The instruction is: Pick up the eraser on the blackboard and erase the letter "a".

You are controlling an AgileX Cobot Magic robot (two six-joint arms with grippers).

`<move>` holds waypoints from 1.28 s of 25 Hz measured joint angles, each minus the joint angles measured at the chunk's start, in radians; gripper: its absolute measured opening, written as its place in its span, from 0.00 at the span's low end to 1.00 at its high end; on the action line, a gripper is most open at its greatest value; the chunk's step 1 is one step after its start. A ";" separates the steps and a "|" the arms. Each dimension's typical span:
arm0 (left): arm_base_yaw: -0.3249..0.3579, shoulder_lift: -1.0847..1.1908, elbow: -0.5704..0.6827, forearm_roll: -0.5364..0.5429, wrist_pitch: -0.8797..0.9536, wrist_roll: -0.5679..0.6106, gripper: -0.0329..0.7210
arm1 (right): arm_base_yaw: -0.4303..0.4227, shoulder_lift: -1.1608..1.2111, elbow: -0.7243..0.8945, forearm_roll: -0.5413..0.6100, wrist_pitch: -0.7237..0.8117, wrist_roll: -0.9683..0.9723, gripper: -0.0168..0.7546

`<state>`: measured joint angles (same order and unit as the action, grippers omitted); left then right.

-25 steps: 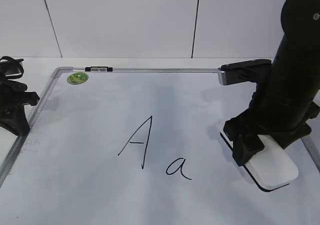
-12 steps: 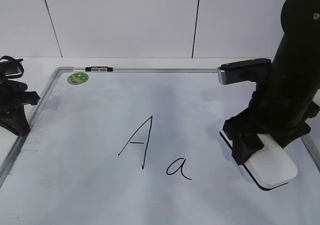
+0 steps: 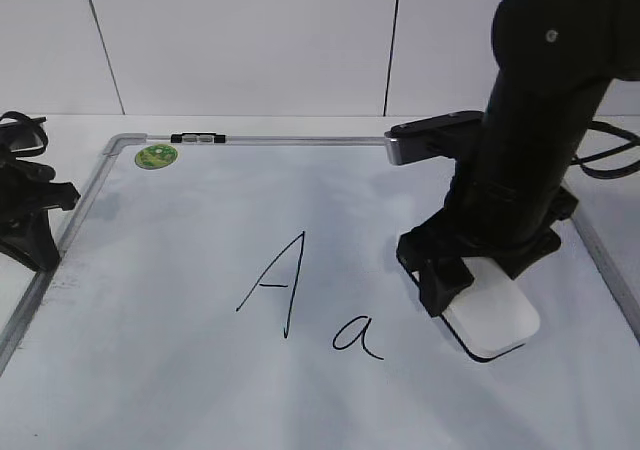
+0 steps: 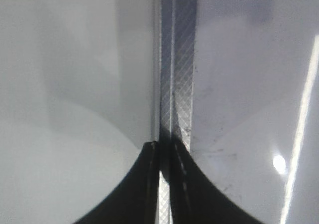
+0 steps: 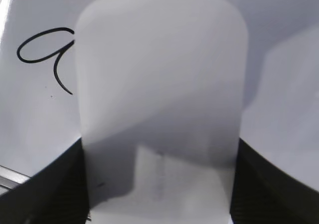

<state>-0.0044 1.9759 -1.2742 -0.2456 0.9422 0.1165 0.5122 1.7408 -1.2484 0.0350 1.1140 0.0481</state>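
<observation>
Right gripper (image 3: 478,275) fingers (image 5: 52,184) are clamped on the eraser (image 3: 492,322), one dark finger against each long side, visible at the bottom corners of the right wrist view. Eraser (image 5: 160,99) runs out forward from between them, white glossy top up, faint grey lettering near the grip end; from the exterior view its dark underside edge sits on or just above the blackboard (image 3: 180,370), can't tell if it's touching. Right wrist view shows what the exterior doesn't: the letter "a" (image 5: 42,52) is just left of the eraser's far end, its right edge running up to or under the eraser's side. Exterior view instead shows the letter "a" (image 3: 357,335) apart from the eraser, just to its left, near side of the board, with the capital "A" (image 3: 275,285) further left. Exterior also shows the green sticker (image 3: 156,155) and black clip (image 3: 198,138) at the far left of the frame, well away from the work. Left gripper (image 3: 25,215) is parked at the left edge of the board; left wrist view shows its fingers (image 4: 149,184) pressed together with only a thin slit between them, holding nothing, directly over the grey frame rail (image 4: 177,84) with the white surface (image 4: 75,84) on the left.
</observation>
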 joint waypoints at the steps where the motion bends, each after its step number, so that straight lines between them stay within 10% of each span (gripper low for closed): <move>1: 0.000 0.000 0.000 0.000 0.000 0.000 0.07 | 0.005 0.015 -0.009 -0.002 -0.004 0.000 0.75; 32: 0.000 0.002 -0.002 0.000 0.001 0.000 0.09 | 0.057 0.203 -0.066 0.001 -0.109 -0.041 0.75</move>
<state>-0.0044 1.9778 -1.2763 -0.2456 0.9429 0.1165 0.5695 1.9436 -1.3141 0.0362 1.0055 0.0070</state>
